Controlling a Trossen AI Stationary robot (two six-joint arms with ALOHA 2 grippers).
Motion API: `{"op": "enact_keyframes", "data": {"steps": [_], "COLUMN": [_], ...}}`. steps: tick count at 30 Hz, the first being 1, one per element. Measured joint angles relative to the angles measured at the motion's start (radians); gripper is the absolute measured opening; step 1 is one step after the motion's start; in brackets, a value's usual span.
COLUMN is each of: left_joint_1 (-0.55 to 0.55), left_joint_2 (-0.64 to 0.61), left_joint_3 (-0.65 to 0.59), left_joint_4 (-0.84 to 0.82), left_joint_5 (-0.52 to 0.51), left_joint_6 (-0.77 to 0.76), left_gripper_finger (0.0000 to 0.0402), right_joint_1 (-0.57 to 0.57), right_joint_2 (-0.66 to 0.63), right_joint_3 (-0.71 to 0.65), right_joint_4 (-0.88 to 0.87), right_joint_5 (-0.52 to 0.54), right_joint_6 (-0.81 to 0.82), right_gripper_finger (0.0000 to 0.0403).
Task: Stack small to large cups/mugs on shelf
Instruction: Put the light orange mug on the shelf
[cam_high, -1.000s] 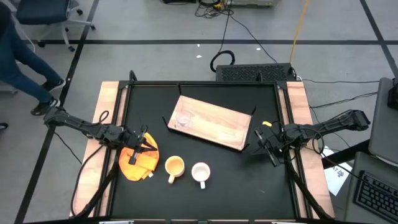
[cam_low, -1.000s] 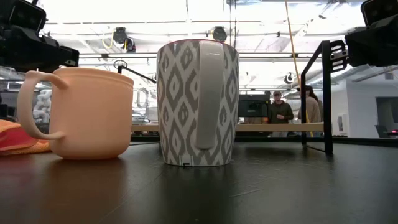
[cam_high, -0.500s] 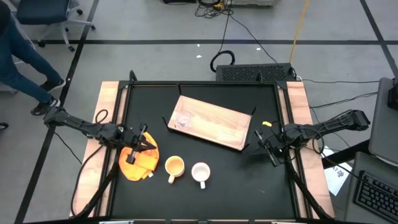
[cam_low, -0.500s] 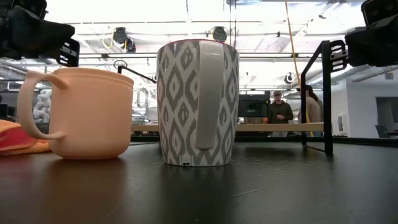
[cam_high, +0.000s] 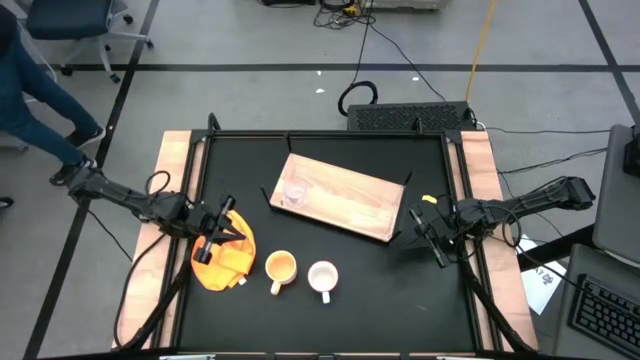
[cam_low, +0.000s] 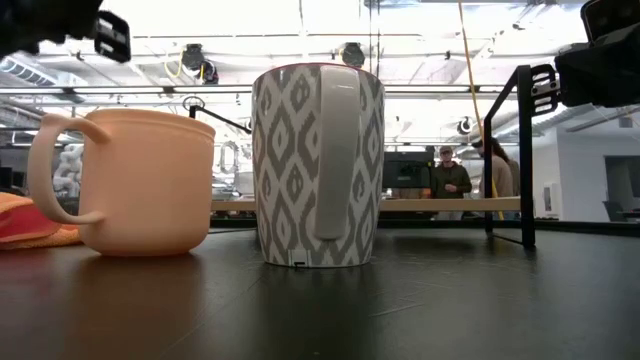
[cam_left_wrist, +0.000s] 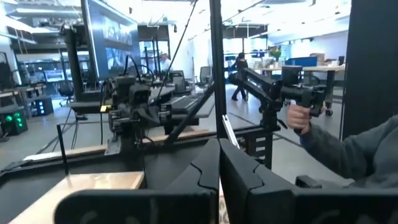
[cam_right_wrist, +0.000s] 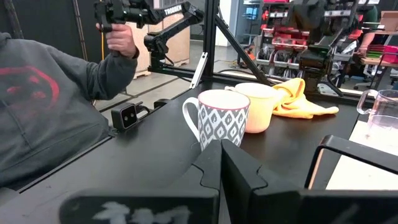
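Over the table's left edge, the left arm reaches in from the left side rail, forearm angled toward the centre. Left gripper (cam_high: 213, 238) hangs above the crumpled orange-yellow cloth (cam_high: 228, 262); fingers (cam_left_wrist: 205, 171) pressed together, nothing between them. Whether it touches the cloth can't be told.

Right arm comes in from the right rail, elbow folded out past the table edge, wrist pointing back toward table centre. Right gripper (cam_high: 432, 235) sits low near the right end of the flat light-wood board (cam_high: 345, 198) w/ visible grain; fingers (cam_right_wrist: 214, 165) closed flat on each other, holding nothing.

Board lies at a slant in the table's far-centre area. Tiny clear glass cup (cam_high: 295, 189) stands on the board's left end. Yellow-orange handled mug (cam_high: 280, 268) and white mug w/ grey diamond pattern (cam_high: 322, 277) stand side by side on the black tabletop (cam_high: 380, 290) at the near-centre, just apart, neither on the board. Cloth is just left of the yellow-orange mug.

Low view: patterned mug's handle faces the camera; the other mug's handle points left.

Writing: "TROSSEN" partly legible in white on a dark arm held by a person in a grey sleeve (cam_right_wrist: 68, 81), right wrist view. No readable labels on the mugs.
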Motion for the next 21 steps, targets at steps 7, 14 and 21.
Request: {"op": "enact_keyframes", "data": {"steps": [7, 14, 21], "left_joint_1": [0.0, -0.002, -0.01], "left_joint_2": [0.207, 0.401, 0.556], "left_joint_3": [0.074, 0.19, 0.373], "left_joint_4": [0.033, 0.018, -0.219], "left_joint_5": [0.009, 0.015, 0.033], "left_joint_6": [0.029, -0.067, -0.111], "left_gripper_finger": [0.0008, 0.0008, 0.0008], "right_joint_1": [0.0, 0.0, 0.0], "right_joint_2": [0.0, 0.0, 0.0], "right_joint_3": [0.0, 0.0, 0.0], "right_joint_4": [0.0, 0.0, -0.001], "right_joint_5": [0.0, 0.0, 0.0], "right_joint_6": [0.0, 0.0, 0.0], "right_gripper_finger": [0.0, 0.0, 0.0]}}
